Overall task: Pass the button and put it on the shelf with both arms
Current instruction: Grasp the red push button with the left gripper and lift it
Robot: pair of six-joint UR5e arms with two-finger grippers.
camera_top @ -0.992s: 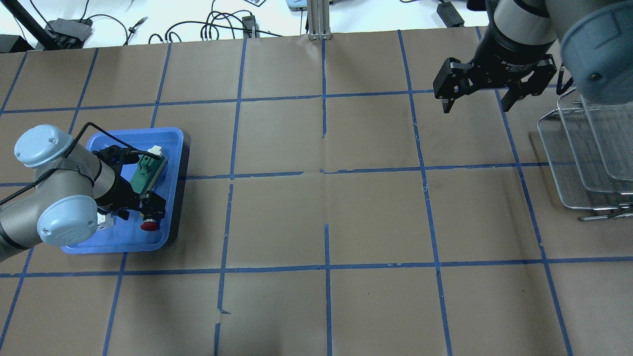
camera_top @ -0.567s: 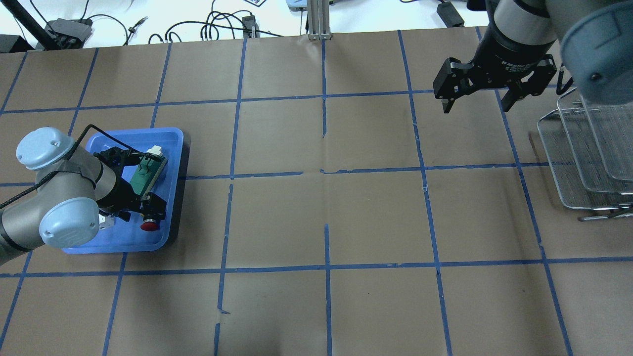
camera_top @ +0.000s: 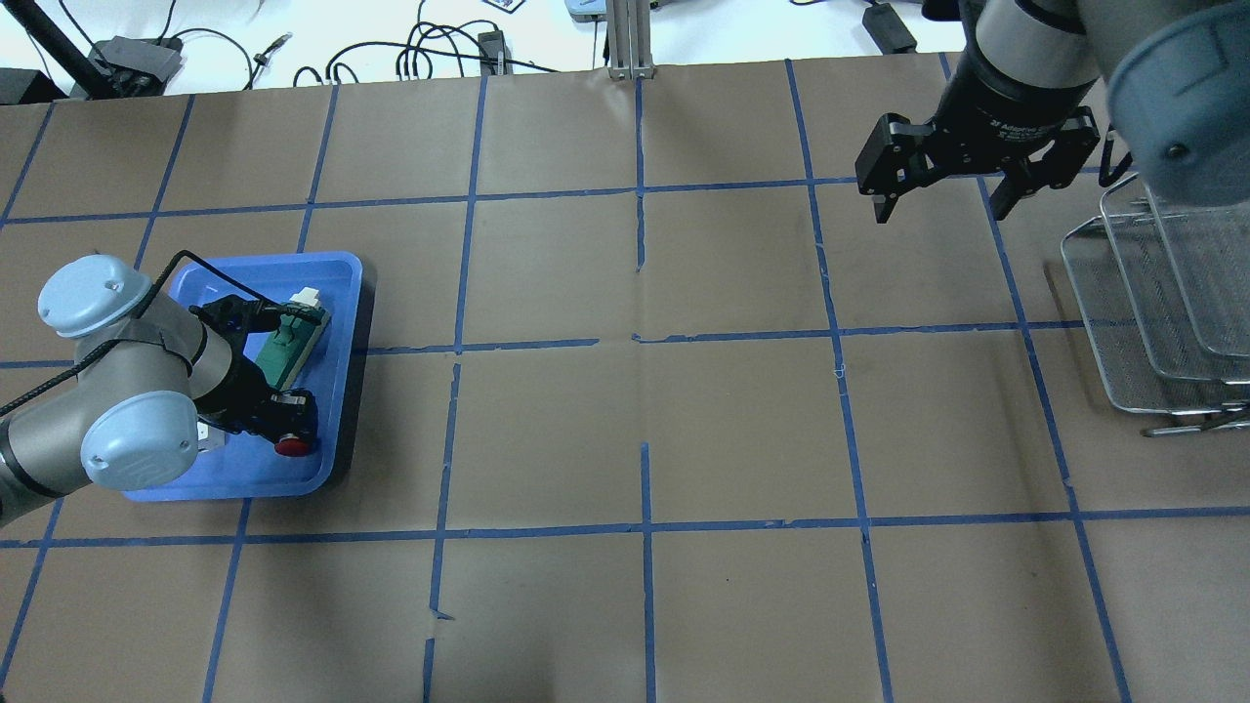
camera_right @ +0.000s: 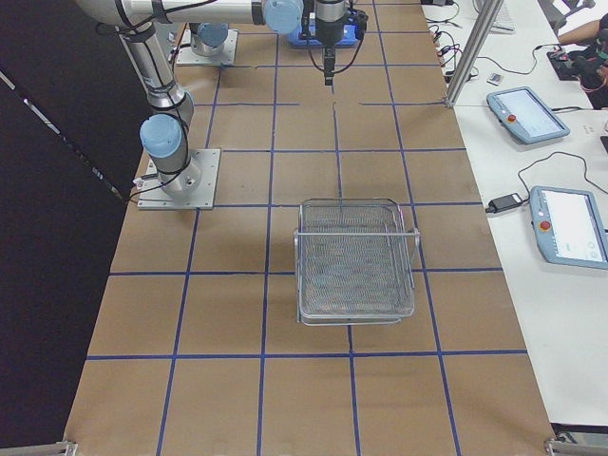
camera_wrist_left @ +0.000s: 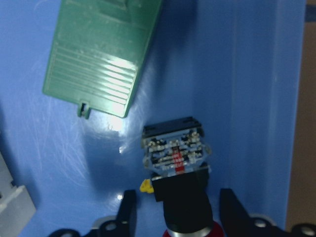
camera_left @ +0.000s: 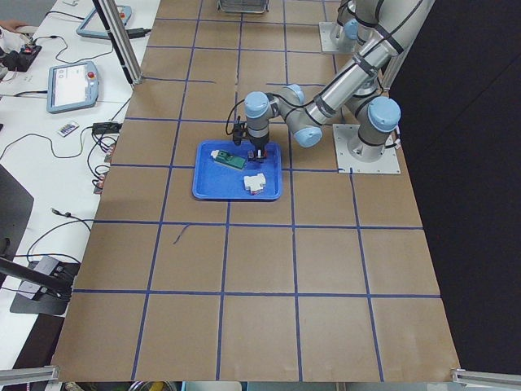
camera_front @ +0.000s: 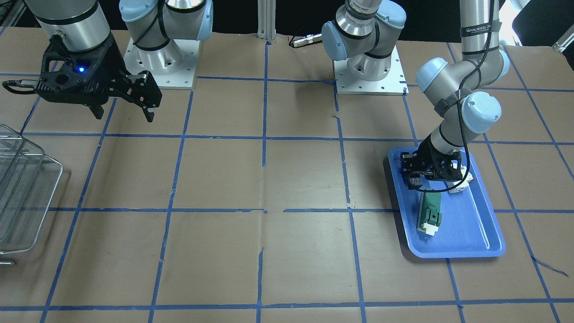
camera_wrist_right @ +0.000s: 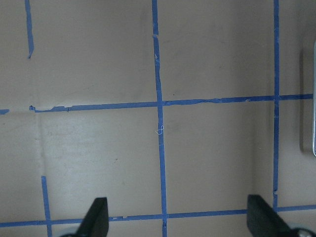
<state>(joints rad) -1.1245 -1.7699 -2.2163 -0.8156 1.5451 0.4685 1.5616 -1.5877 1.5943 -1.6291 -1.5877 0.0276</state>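
Observation:
The button (camera_wrist_left: 176,157) lies in the blue tray (camera_top: 337,266), its red cap (camera_top: 291,447) pointing toward the robot. My left gripper (camera_wrist_left: 178,213) is low over it and open. Its fingers (camera_wrist_left: 129,211) stand on either side of the button's black body with small gaps. The left gripper also shows in the overhead view (camera_top: 281,418). My right gripper (camera_top: 942,207) is open and empty, high over the table beside the wire-mesh shelf (camera_top: 1152,293). The right wrist view shows its fingers (camera_wrist_right: 97,217) wide apart over bare paper.
A green relay block (camera_top: 286,337) lies in the tray just beyond the button. A white circuit breaker (camera_top: 207,437) is partly hidden under my left arm. The shelf (camera_right: 356,261) stands at the table's right end. Brown paper with blue tape lines covers the table (camera_top: 645,410).
My left gripper has sunk slightly and drawn in around the button. The button has not moved. The right arm is still.

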